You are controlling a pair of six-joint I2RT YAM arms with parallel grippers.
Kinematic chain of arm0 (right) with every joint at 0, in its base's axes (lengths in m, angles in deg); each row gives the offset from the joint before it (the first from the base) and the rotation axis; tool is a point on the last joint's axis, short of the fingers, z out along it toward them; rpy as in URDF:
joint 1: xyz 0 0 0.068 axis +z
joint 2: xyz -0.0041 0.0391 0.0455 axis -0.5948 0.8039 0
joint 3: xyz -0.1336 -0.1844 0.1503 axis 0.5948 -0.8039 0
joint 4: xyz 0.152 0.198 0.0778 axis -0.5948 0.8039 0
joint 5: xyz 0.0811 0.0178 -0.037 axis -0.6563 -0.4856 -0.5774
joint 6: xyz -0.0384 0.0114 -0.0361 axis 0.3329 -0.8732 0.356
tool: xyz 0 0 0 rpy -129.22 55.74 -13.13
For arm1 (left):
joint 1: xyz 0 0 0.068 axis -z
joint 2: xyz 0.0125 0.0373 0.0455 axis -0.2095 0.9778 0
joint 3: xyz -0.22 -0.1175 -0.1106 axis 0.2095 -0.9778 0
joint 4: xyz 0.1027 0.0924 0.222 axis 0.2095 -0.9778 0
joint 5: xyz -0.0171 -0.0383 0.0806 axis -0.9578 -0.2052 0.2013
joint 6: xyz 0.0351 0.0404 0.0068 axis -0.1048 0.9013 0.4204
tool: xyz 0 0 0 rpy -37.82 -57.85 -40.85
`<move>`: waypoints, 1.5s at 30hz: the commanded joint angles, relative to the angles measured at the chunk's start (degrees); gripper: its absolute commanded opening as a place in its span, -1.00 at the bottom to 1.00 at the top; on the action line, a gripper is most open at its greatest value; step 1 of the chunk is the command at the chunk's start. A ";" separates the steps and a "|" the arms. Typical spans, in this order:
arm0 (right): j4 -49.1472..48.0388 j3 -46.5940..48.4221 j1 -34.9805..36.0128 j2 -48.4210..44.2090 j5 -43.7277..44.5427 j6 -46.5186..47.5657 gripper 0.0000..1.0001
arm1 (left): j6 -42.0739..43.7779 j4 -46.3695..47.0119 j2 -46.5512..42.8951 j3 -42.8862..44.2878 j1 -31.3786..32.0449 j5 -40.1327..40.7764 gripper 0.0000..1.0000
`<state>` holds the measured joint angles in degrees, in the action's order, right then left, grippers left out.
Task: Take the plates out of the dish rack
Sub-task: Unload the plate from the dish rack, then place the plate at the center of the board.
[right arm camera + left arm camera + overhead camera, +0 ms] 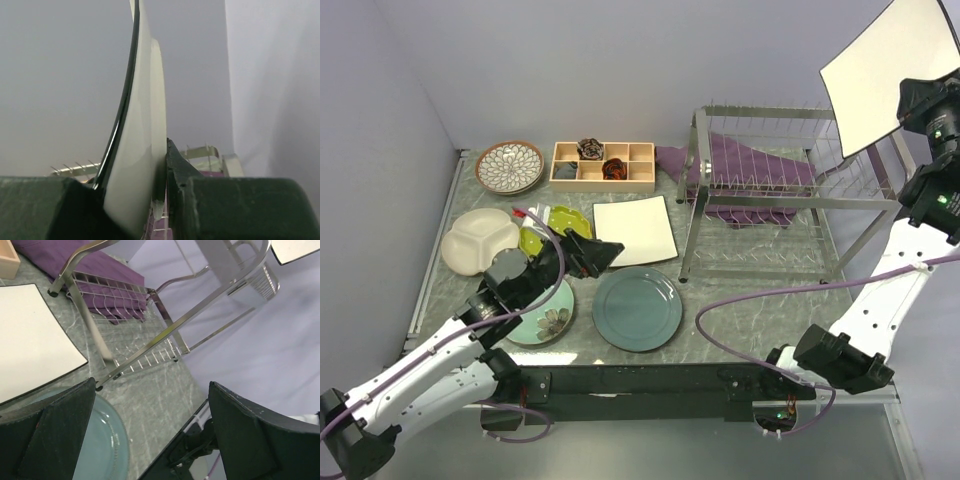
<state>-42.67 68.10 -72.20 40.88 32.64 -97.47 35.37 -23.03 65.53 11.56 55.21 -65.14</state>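
Observation:
My right gripper (918,100) is shut on the edge of a white square plate (880,75), held high above the right end of the dish rack (770,190). In the right wrist view the plate (135,145) stands edge-on between the fingers (131,172). No plate shows among the rack's tines. My left gripper (608,255) hangs open and empty over the table, between another white square plate (635,230) and a teal plate (637,308). From the left wrist, the teal plate (102,440) lies under the open gripper (151,385).
Left of the rack lie a brown petal-patterned plate (509,166), a cream divided plate (478,240), a yellow-green plate (570,220) and a pale green floral plate (548,320). A wooden compartment tray (603,165) sits at the back. A purple cloth (750,165) lies under the rack.

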 commanded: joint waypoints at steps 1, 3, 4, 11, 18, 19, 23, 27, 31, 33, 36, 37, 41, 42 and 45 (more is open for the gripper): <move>-13.20 6.72 1.42 -0.78 5.04 -10.04 -1.00 | -2.85 -1.31 1.32 7.04 0.22 0.38 0.99; -12.85 9.01 1.78 0.19 6.18 -15.49 -1.00 | -2.50 -1.75 1.94 10.63 0.13 0.29 0.99; -12.32 9.71 1.95 0.45 6.11 -17.60 -1.00 | -2.32 -2.45 2.46 11.87 0.22 0.38 0.98; -17.66 9.64 6.96 -0.95 2.86 -33.22 -1.00 | -1.18 -4.12 4.93 21.72 0.22 3.45 0.97; -22.33 9.11 22.67 -1.48 2.85 -39.94 -1.00 | -0.13 -5.88 7.13 30.25 0.04 2.84 0.96; -22.42 8.06 27.31 -1.83 3.38 -39.85 -1.00 | -0.12 -5.97 6.87 30.43 0.04 3.10 0.96; -24.62 3.05 39.53 -4.28 6.19 -38.37 -1.00 | -0.83 -3.17 4.93 28.77 0.04 3.37 0.96; -26.37 -2.14 50.98 -6.13 11.72 -34.85 -1.00 | -2.76 0.35 3.52 26.30 0.13 5.30 0.91; -28.75 -7.23 59.86 -6.40 15.06 -33.53 -1.00 | -3.38 3.08 3.96 25.25 0.04 5.83 0.87; -29.71 -8.73 64.25 -6.49 16.56 -32.83 -1.00 | -4.25 4.05 3.96 24.63 0.13 7.23 0.85; -31.90 -12.07 68.56 -6.66 19.20 -32.29 -1.00 | -5.39 6.59 3.18 22.96 0.13 9.34 0.76; -33.05 -14.17 69.62 -6.66 19.64 -32.38 -1.00 | -5.66 7.64 2.82 22.44 0.13 9.43 0.73; -37.36 -18.48 72.88 -6.58 21.13 -33.35 -1.00 | -7.24 9.06 2.56 20.15 0.13 12.33 0.59; -39.19 -19.54 74.01 -6.75 21.74 -33.52 -1.00 | -7.50 11.15 2.21 19.28 0.04 12.60 0.44; -42.62 -23.41 75.16 -6.67 23.24 -34.84 -1.00 | -9.70 16.07 0.72 15.23 0.04 14.00 0.12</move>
<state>-65.78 45.43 1.33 37.43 50.22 -129.22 28.57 -15.75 68.50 30.33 55.21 -54.21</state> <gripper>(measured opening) 0.233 0.663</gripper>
